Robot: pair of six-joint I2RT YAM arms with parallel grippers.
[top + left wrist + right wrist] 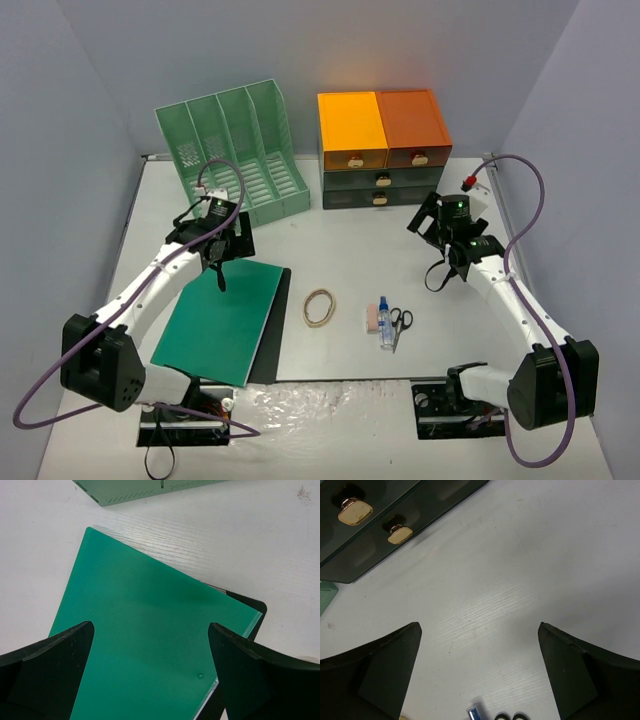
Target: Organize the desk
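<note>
Hovering above the far part of the green folder [218, 318], the left end effector [219, 278] stands with its jaws spread wide and nothing between them. Its wrist view shows the folder's flat cover below the gap, with a black folder [274, 335] peeking out from under the right edge. The right end effector [438, 272] is equally released and empty. It is poised over bare surface in front of the drawer cabinet [384, 150], apart from everything.

Judged from this, tidying has barely started. Nothing looks put away, and the step in hand appears to be the approach to a first pick. That is most likely the green folder, with the green file rack [233, 150] just beyond it as a natural home. The pick calls for care, since a thin, flat cover offers nothing to pinch from straight above. The left end effector would probably need to come in at a corner or an edge, and lift one folder rather than both.

The table [340, 235], the thing to be organised, is a wide white top with faint wood grain, filling the middle of the overhead view. Loose near its front lie a roll of tape, a pink eraser [371, 318], a small blue bottle [386, 328] and scissors [400, 321], the last three clustered together. Plain grey-blue walls [90, 90] close it in on three sides.
</note>
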